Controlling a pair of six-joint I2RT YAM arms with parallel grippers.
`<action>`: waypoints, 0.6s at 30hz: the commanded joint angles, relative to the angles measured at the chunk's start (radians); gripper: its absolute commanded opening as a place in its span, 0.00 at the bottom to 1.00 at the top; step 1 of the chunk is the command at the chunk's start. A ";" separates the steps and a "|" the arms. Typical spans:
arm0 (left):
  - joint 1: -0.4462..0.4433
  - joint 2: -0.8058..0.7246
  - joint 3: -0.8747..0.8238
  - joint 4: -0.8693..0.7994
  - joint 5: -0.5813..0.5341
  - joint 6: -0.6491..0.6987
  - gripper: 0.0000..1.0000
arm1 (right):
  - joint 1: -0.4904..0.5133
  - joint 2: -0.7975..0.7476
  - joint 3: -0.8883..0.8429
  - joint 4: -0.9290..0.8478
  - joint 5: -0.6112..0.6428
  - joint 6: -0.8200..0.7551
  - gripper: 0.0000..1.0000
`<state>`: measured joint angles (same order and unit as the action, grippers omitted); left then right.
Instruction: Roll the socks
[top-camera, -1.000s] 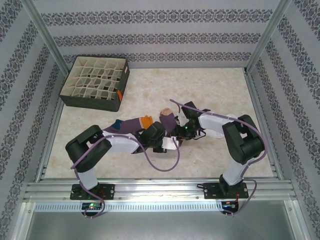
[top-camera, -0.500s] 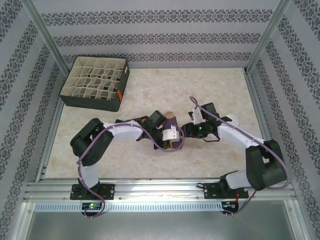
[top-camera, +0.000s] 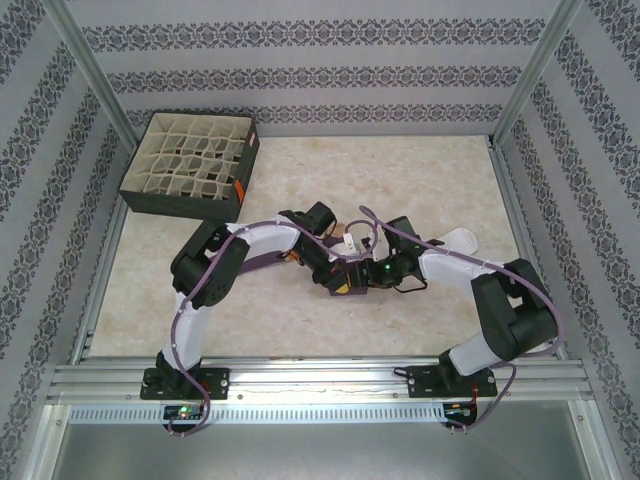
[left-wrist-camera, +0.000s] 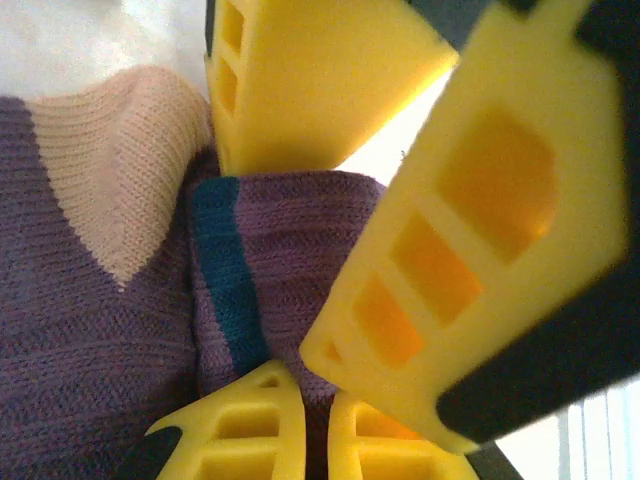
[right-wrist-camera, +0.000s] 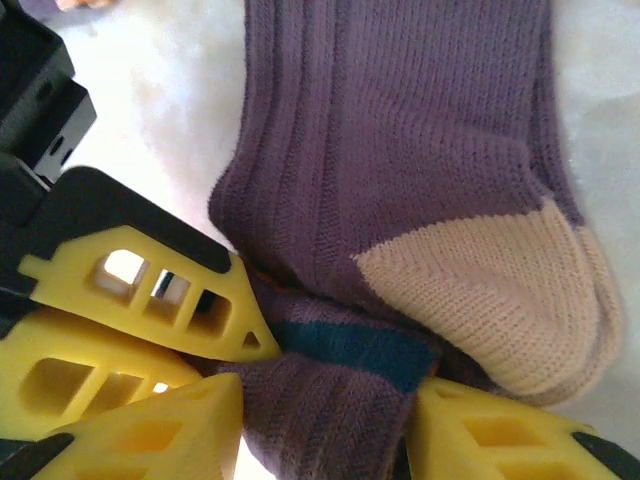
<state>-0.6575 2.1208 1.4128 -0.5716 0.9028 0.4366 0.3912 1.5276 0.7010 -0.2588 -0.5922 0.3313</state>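
A purple sock (right-wrist-camera: 400, 130) with a tan heel (right-wrist-camera: 500, 280) lies on the table. One end of it is folded into a thick bundle with a teal stripe (left-wrist-camera: 225, 270). My right gripper (right-wrist-camera: 325, 400) is closing on that bundle, a yellow finger on each side. My left gripper (left-wrist-camera: 320, 390) comes in from the opposite side, its fingers nearly together with a sliver of purple fabric pinched between them. In the top view the left gripper (top-camera: 333, 270) and right gripper (top-camera: 355, 275) meet over the purple sock (top-camera: 262, 262) at the table's middle.
The dark box with beige grid dividers (top-camera: 190, 165) stands at the back left. A white piece, possibly a sock (top-camera: 462, 240), lies beside the right arm. Metal frame rails border the table on all sides.
The right gripper pulled back to the right, then came left again to the sock. The left gripper turned almost in place. Both now meet on the folded bundle.
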 joint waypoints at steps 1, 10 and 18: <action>0.009 0.075 -0.005 -0.136 -0.013 -0.064 0.00 | 0.014 0.042 0.024 -0.006 0.021 0.004 0.40; 0.009 -0.064 -0.151 0.100 -0.092 -0.068 0.17 | 0.023 0.179 0.095 -0.166 0.188 0.046 0.10; -0.114 -0.475 -0.629 0.760 -0.512 0.156 0.39 | 0.036 0.230 0.122 -0.205 0.231 0.056 0.07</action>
<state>-0.7090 1.7500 0.9352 -0.1051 0.6254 0.4469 0.4282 1.6840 0.8524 -0.3603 -0.5648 0.3801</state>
